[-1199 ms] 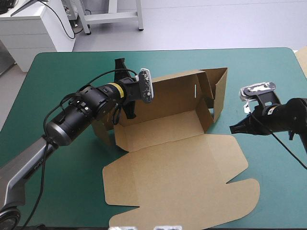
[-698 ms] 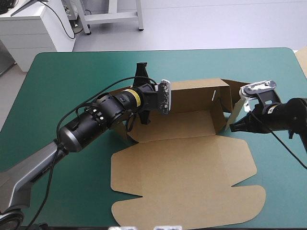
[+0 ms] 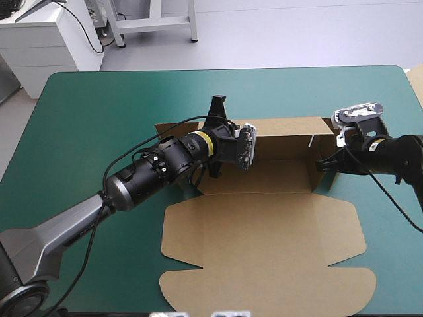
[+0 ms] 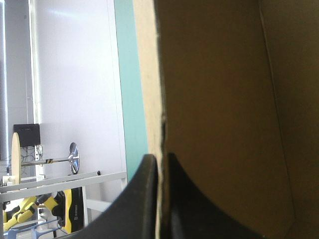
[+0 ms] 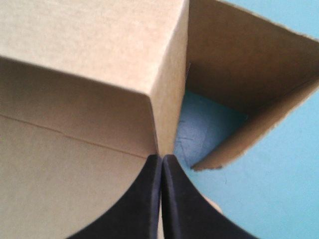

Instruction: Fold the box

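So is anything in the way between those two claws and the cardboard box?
Nothing visible is. Only the left one grips the box: the left claw is shut on the edge of its raised far wall, the right claw on nothing, by its right-hand corner.

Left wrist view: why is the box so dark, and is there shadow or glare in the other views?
Left wrist view: the box shows a broad face in shade against a bright backdrop; only its edge catches light. Right wrist view: evenly lit, shade on the flap, the box's inner wall and the teal-green cover between wall and flap. High view: soft shade inside the box, no glare.
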`<state>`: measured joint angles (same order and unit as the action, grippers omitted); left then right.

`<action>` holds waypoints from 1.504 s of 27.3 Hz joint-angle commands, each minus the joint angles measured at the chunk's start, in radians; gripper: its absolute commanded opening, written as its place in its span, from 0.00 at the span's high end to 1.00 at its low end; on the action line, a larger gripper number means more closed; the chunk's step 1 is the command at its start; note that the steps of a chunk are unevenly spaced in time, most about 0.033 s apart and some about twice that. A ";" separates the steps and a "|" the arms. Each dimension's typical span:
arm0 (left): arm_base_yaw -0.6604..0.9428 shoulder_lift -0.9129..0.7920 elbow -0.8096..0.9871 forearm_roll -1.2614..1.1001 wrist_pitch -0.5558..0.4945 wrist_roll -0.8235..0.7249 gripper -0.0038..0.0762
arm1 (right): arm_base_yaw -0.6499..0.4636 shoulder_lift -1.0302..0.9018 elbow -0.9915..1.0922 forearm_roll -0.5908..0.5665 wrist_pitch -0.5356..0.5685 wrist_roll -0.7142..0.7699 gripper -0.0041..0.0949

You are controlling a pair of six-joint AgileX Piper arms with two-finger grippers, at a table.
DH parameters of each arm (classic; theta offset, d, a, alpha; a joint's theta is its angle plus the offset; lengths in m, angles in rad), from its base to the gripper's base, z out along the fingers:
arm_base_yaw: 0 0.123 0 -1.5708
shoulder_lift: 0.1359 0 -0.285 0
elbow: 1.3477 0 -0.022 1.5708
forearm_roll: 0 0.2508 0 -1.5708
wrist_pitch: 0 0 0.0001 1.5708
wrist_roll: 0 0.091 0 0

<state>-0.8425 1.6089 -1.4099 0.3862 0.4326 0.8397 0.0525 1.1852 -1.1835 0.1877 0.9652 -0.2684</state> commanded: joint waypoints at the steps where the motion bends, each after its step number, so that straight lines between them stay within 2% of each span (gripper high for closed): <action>1: -0.018 -0.021 -0.032 0.002 -0.046 -0.001 0.96 | -0.010 -0.017 -0.026 0.001 -0.132 -0.001 0.98; 4: -0.018 0.000 -0.032 0.029 -0.052 0.005 0.96 | -0.010 -0.017 -0.028 -0.055 -0.188 0.052 0.98; 7: -0.018 0.032 -0.032 0.120 -0.054 -0.041 0.96 | -0.013 -0.017 -0.028 -0.210 -0.270 0.186 0.98; 12: -0.020 0.058 -0.032 0.202 -0.033 -0.140 0.96 | -0.040 -0.017 -0.030 -0.227 -0.281 0.198 0.98; 19: -0.065 0.063 -0.032 0.233 -0.034 -0.140 0.96 | -0.041 -0.007 -0.034 -0.240 -0.339 0.198 0.98; 25: -0.076 0.071 -0.032 0.229 -0.021 -0.140 0.96 | -0.043 0.087 -0.161 -0.240 -0.287 0.198 0.98; 30: -0.076 0.081 -0.032 0.236 0.020 -0.140 0.96 | -0.089 0.214 -0.326 -0.206 -0.213 0.198 0.98; 36: -0.090 0.109 -0.032 0.251 0.055 -0.174 0.96 | -0.188 0.357 -0.471 -0.053 -0.067 0.121 0.98; 38: -0.110 0.112 -0.032 0.305 0.045 -0.217 0.96 | -0.204 0.388 -0.495 -0.006 -0.053 0.085 0.98; 41: -0.132 0.120 -0.032 0.425 0.040 -0.303 0.96 | -0.203 0.413 -0.510 0.003 -0.077 0.066 0.98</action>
<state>-0.9340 1.7289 -1.4392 0.7832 0.4694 0.6114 -0.1426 1.6208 -1.6456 0.1536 0.9393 -0.1664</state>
